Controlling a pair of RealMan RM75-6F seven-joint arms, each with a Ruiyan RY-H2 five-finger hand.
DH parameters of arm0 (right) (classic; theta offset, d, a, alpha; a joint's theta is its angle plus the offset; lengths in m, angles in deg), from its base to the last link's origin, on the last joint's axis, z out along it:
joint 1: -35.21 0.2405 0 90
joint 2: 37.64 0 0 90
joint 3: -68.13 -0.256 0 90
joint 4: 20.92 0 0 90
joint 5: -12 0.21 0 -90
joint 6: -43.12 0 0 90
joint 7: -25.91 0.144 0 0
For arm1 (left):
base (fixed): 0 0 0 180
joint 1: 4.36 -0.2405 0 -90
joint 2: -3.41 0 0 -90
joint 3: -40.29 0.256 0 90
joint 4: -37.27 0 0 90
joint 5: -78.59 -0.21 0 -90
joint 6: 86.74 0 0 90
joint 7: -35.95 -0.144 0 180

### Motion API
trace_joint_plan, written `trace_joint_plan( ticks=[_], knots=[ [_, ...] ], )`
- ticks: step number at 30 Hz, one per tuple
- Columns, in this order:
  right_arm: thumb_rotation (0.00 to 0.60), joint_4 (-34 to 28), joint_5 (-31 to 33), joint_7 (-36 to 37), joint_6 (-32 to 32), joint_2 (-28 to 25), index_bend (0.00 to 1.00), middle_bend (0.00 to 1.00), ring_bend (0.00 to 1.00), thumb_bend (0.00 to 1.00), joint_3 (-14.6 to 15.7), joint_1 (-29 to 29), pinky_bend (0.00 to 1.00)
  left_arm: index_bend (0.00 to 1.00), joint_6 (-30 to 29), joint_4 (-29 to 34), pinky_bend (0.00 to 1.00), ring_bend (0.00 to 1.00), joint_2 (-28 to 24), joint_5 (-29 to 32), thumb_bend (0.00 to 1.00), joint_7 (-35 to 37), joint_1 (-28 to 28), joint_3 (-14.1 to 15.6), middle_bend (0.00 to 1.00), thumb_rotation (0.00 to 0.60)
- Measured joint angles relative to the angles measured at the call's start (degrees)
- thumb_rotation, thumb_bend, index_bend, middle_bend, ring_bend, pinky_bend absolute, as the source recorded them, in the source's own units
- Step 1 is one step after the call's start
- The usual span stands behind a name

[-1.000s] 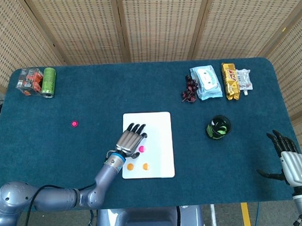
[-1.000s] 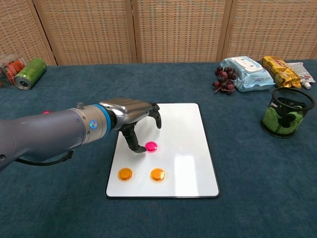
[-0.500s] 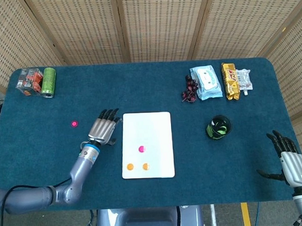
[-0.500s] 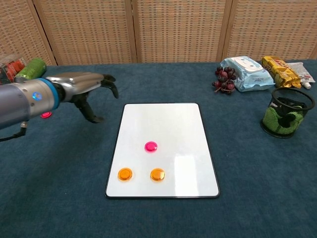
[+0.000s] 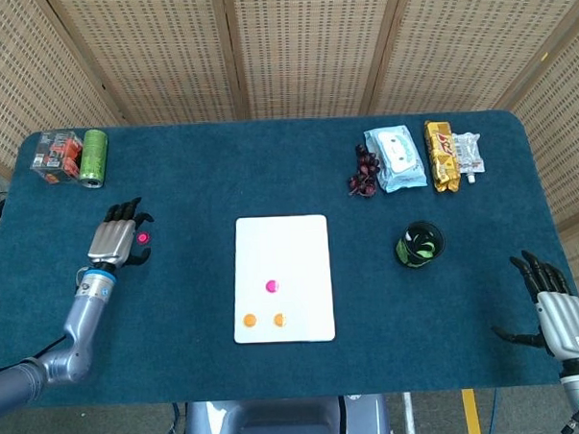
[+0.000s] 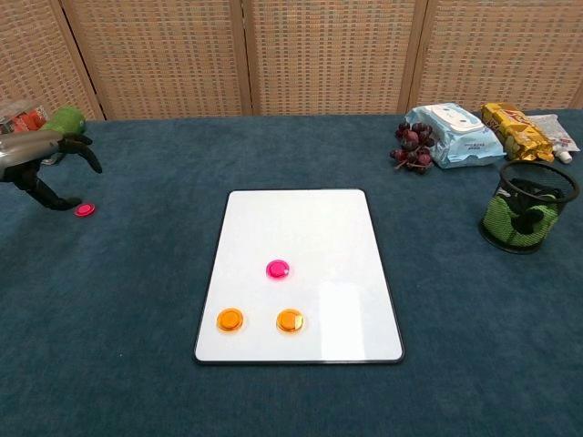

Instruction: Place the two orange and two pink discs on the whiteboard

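The whiteboard (image 5: 305,237) (image 6: 319,218) lies mid-table. On it sit one pink disc (image 5: 271,286) (image 6: 278,269) and two orange discs (image 5: 249,321) (image 5: 280,320) (image 6: 230,320) (image 6: 290,320). A second pink disc (image 5: 142,238) (image 6: 85,209) lies on the blue cloth far to the left. My left hand (image 5: 116,242) (image 6: 41,159) hovers just beside that disc with fingers spread and its thumb close to it, holding nothing. My right hand (image 5: 556,306) rests open at the table's right front corner, seen only in the head view.
A green can (image 5: 94,157) (image 6: 62,121) and a small packet (image 5: 56,156) stand at the back left. Grapes (image 5: 362,171) (image 6: 409,146), a wipes pack (image 5: 396,159), snack bags (image 5: 443,155) and a black mesh cup (image 5: 419,244) (image 6: 526,218) occupy the right side.
My left hand has left the whiteboard, where the pink disc stays, and swung left across the cloth to the second pink disc. The right hand has not moved.
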Motion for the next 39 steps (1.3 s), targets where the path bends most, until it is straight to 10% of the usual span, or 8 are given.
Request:
trace_joint_plan(
  ticks=[39],
  knots=[
    [0.600,-0.3,0.4,0.4,-0.3,-0.2,0.02,0.00,0.00,0.00,-0.1,0.0,0.00,0.38,11.3,-25.3,0.00,0.00,13.5,-5.0,0.38,7.5,-1.0,-6.0,0.00,0.600]
  ],
)
